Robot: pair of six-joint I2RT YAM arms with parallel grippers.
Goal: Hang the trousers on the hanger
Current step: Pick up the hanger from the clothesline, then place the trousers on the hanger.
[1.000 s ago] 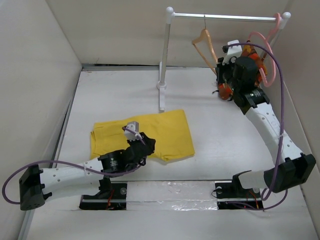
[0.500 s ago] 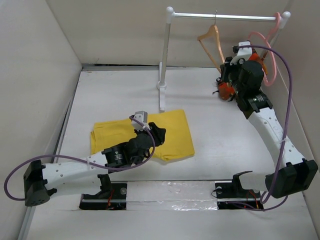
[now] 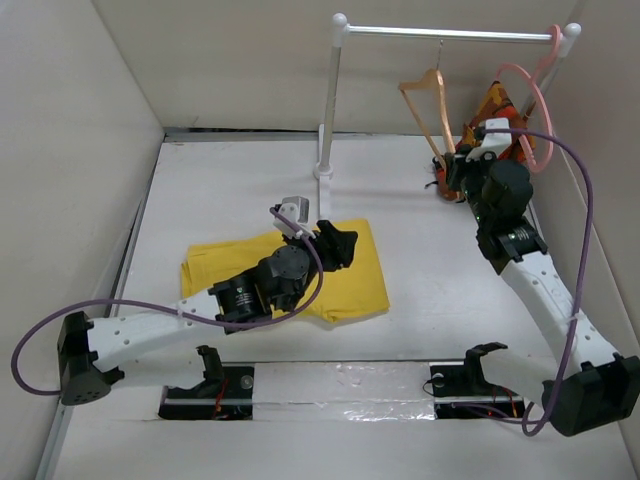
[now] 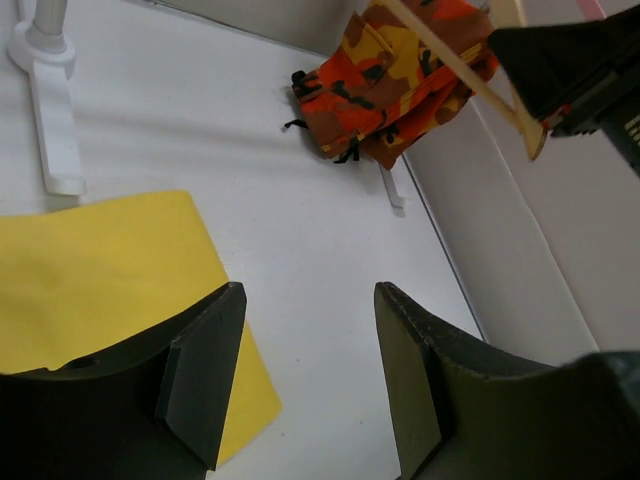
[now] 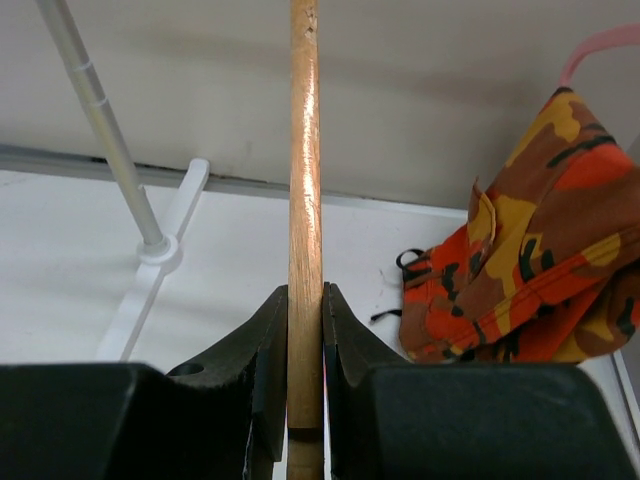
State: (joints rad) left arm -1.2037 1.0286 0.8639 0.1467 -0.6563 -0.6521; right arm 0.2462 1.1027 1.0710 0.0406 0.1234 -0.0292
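The yellow trousers (image 3: pixel 285 270) lie folded flat on the table left of centre; their edge shows in the left wrist view (image 4: pixel 90 270). The tan wooden hanger (image 3: pixel 425 100) is off the rail. My right gripper (image 3: pixel 452 165) is shut on its lower end, with the wooden bar (image 5: pixel 304 200) clamped between the jaws. My left gripper (image 3: pixel 342 245) is open and empty, raised above the right edge of the trousers; its fingers (image 4: pixel 205 370) frame bare table. The hanger also shows in the left wrist view (image 4: pixel 455 65).
A white clothes rail (image 3: pixel 450 33) stands on a post (image 3: pixel 328 120) at the back. A pink hanger (image 3: pixel 530 100) holds a camouflage garment (image 3: pixel 497 110) at the right wall, which also shows in both wrist views (image 4: pixel 390 75) (image 5: pixel 530 270). Walls enclose the table.
My right gripper has drawn back toward the right with the wooden hanger, lifting its hook off the rail. My left arm has risen and reached right over the trousers.
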